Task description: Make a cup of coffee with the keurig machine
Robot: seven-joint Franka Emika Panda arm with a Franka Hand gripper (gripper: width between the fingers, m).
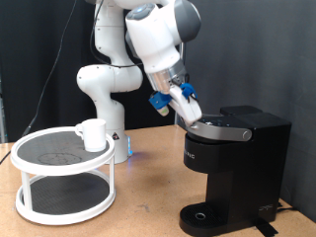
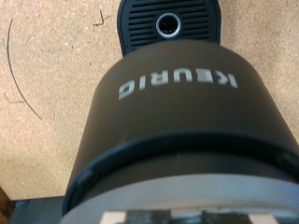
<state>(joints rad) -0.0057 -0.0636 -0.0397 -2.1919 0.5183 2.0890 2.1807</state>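
Note:
The white cup (image 1: 94, 133) stands upright on the top tier of a round two-tier stand (image 1: 39, 193) at the exterior view's left. The black keurig machine (image 1: 237, 163) stands at the right, its silver-trimmed lid (image 1: 221, 129) down. My gripper (image 1: 191, 114) is at the lid's front edge, fingers pointing down at it; nothing shows between them. In the wrist view I look down the keurig machine's front (image 2: 173, 112), with the logo and the round drip tray (image 2: 170, 26) below it. The drip tray (image 1: 202, 215) holds nothing.
The stand and the machine sit on a wooden table (image 1: 148, 183), with bare tabletop between them. The robot's base (image 1: 111, 138) stands behind the stand. A dark curtain closes the back.

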